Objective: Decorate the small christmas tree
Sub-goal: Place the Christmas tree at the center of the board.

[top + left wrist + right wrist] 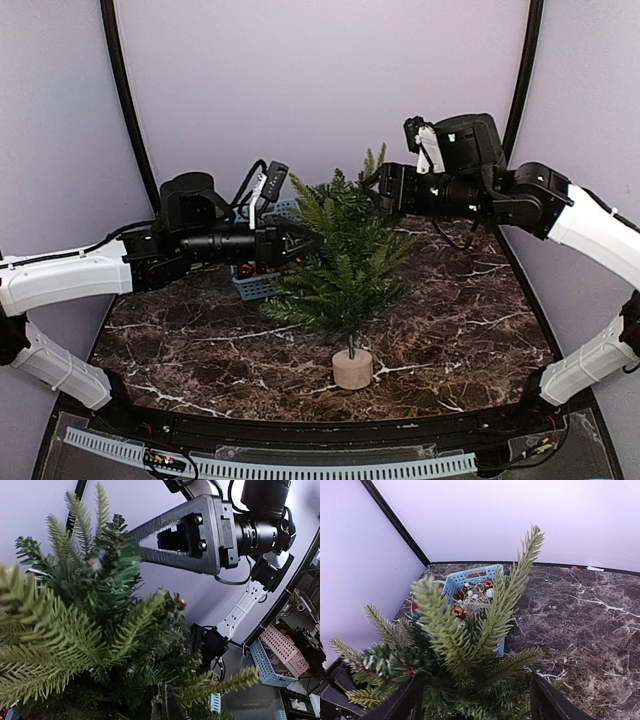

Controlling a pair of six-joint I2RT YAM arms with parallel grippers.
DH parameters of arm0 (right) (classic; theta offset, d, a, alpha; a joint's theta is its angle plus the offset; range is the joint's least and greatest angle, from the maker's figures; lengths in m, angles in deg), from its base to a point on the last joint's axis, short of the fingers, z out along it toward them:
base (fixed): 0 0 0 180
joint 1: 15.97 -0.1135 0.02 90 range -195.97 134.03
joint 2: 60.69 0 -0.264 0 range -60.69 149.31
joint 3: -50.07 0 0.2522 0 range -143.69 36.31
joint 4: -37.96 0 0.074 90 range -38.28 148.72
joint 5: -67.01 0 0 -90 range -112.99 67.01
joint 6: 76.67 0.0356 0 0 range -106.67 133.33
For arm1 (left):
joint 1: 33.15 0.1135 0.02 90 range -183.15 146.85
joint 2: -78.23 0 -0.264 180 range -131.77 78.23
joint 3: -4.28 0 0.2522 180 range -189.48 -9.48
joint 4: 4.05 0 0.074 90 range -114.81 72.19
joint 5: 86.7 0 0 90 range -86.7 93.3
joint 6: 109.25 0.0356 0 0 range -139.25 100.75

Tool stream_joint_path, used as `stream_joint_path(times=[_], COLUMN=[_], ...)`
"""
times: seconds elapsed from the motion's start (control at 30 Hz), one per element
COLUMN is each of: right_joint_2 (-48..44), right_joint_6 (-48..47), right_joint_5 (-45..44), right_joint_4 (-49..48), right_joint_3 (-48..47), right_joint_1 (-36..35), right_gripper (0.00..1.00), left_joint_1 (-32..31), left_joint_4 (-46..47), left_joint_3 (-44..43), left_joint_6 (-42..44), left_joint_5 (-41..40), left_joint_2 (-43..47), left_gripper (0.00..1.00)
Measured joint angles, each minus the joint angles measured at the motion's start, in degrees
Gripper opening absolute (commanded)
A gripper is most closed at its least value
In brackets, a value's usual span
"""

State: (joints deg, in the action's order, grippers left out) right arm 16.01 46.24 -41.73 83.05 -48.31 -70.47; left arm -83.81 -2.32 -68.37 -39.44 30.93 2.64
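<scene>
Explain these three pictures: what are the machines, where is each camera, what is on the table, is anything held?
Two robot arms stand at the near edge of a marble table, each ending in a two-finger end effector. The wide picture looks down from above and behind them; the other two come from wrist cameras. On the table stand a small tree and, behind it to the left, a blue basket of ornaments. The left end effector is shut among the branches; whether it pinches anything I cannot tell. The right end effector is open around the upper branches, holding nothing.
</scene>
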Motion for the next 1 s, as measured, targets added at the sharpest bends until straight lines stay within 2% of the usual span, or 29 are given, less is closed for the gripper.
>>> stream_joint_path(times=[0.2, 0.43, 0.63, 0.87, 1.0], right_joint_2=[-1.0, -3.9, -1.4, 3.1, 5.4], right_joint_6=[0.1, 0.9, 1.6, 2.3, 2.6], right_joint_5=[3.8, 6.2, 9.2, 13.6, 15.9], right_joint_4=[-0.4, -1.5, -1.3, -1.7, -2.2], right_joint_3=[-0.8, -1.0, -3.8, -4.6, -4.6], right_joint_1=[2.2, 6.6, 9.8, 12.0, 13.0], right_gripper=[0.81, 0.78, 0.71, 0.53, 0.49], left_joint_1=[-0.6, -1.0, -1.4, -1.9, -2.1], left_joint_4=[-0.7, -1.3, -1.5, -1.7, -1.9], left_joint_3=[0.0, 0.0, 0.0, 0.0, 0.0], left_joint_6=[0.5, 0.5, 0.5, 0.5, 0.7], left_joint_5=[-0.1, 0.4, 1.1, 1.6, 1.7], left_joint_2=[0.0, 0.1, 0.1, 0.1, 0.1], left_gripper=[0.0, 0.0, 0.0, 0.0, 0.0])
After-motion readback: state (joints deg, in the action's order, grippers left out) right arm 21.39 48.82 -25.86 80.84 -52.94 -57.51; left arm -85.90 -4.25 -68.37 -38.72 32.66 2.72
